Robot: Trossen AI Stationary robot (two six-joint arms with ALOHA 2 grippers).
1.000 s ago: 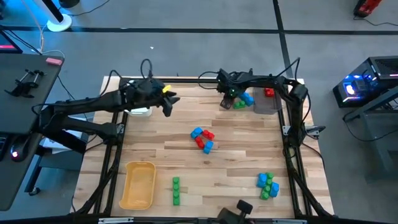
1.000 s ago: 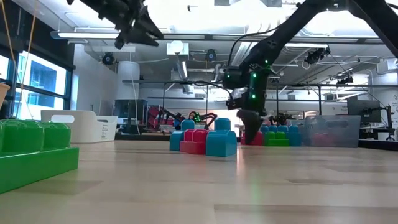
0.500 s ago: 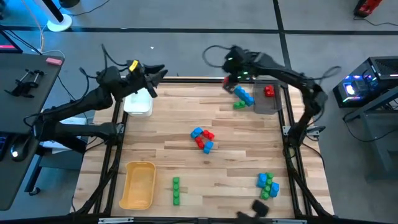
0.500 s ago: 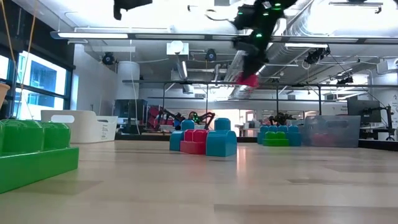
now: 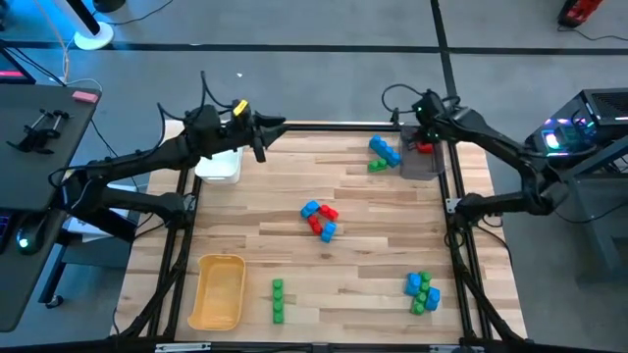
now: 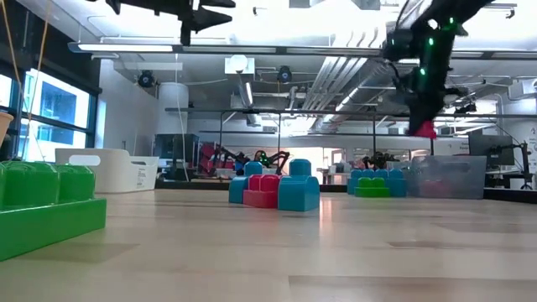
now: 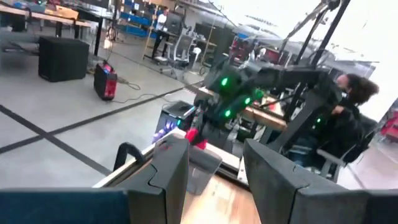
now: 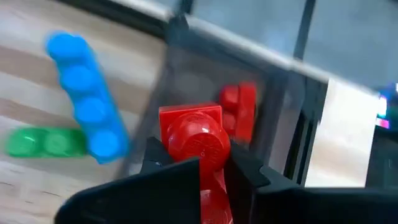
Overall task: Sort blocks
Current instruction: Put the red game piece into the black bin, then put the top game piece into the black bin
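Observation:
My right gripper (image 5: 424,129) is shut on a small red block (image 8: 198,140) and hangs above the grey tray (image 5: 422,162) at the far right; a second red block (image 8: 239,111) lies in that tray. A long blue block (image 5: 385,150) and a green one (image 5: 377,166) lie beside the tray. A blue and red cluster (image 5: 319,218) sits mid-table. Green blocks (image 5: 278,299) and a blue-green pile (image 5: 422,291) lie near the near edge. My left gripper (image 5: 260,134) is open, raised by the white tray (image 5: 218,165). My right gripper pinches the red block between its two fingers, which come from above and point down. The block's studded end (image 8: 200,134) shows between the fingers. In the low view the block (image 6: 426,129) sticks out below the fingers, lifted clear above the grey tray.
A yellow tray (image 5: 218,291) sits at the near left corner. The table's dark frame (image 5: 324,126) runs along the far edge. Bare wood lies between the centre cluster and the trays. A person (image 7: 348,106) sits beyond the table on the right arm's side.
My right gripper rose from the table beside the blue and green blocks with a red block in its fingers, then swung toward the table's right edge until it hung over the grey tray. My left gripper moved up and toward the far edge near the white tray.

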